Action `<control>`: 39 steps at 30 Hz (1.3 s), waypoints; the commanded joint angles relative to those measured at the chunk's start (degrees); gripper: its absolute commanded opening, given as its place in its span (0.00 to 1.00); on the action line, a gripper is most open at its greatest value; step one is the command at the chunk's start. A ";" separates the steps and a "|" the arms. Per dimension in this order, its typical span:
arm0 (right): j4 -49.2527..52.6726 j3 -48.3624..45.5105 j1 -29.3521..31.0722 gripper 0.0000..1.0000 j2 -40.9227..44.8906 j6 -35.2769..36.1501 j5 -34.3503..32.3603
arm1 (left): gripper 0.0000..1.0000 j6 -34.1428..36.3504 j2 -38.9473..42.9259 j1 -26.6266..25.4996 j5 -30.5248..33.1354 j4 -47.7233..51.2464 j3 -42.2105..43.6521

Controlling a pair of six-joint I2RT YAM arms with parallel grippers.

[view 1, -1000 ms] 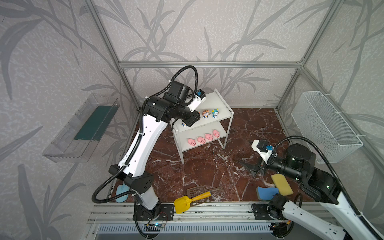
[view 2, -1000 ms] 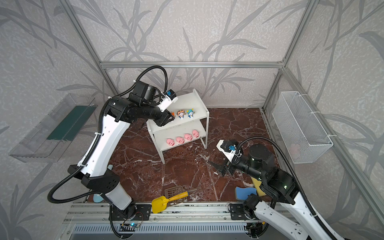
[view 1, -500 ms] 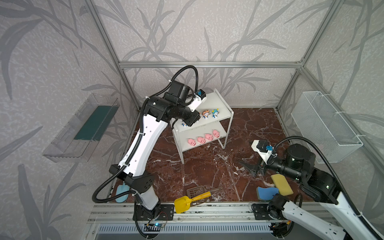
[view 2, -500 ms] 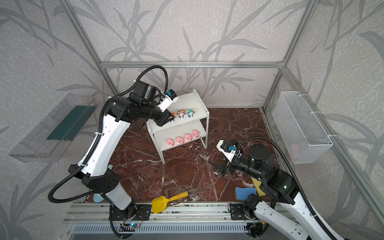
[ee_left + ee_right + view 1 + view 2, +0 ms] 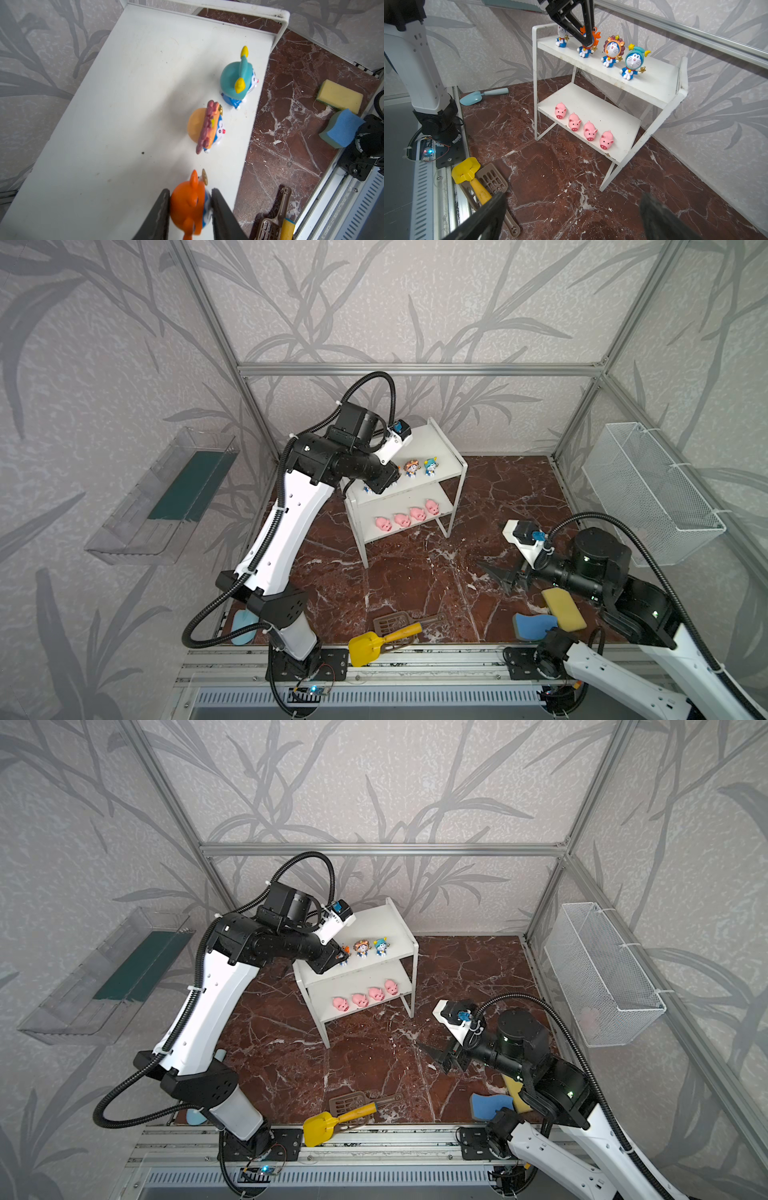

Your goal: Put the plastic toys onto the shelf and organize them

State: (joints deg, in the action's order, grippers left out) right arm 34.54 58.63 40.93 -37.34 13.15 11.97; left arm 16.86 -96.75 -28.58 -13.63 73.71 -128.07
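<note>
Left tool (image 5: 190, 192) — gripping orange figurine (image 5: 187, 206).

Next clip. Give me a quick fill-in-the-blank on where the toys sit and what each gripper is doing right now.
1. The left gripper is shut on a figurine whose headgear is ____.
2. The four pink pigs stand in a row on the ____ board of the shelf.
3. The right gripper is ____ and holds nothing.

Missing words: orange; lower; open
</note>
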 commanded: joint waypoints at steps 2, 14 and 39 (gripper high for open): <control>-1.28 -0.34 0.12 0.99 0.43 0.11 -0.28 | 0.36 1.25 1.75 0.08 -0.93 1.17 0.63; -1.26 -0.35 0.12 0.99 0.61 0.05 -0.19 | 0.67 1.24 2.05 0.02 -0.65 0.75 -0.22; -1.22 -0.27 0.12 0.99 1.10 0.16 -0.36 | 0.76 1.95 -6.99 -1.23 -2.75 1.85 -11.19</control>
State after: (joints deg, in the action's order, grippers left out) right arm 34.54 58.63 40.93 -36.91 13.15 11.97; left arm 16.99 -103.07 -29.36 -15.18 73.82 -136.92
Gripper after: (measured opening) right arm 0.991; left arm 0.772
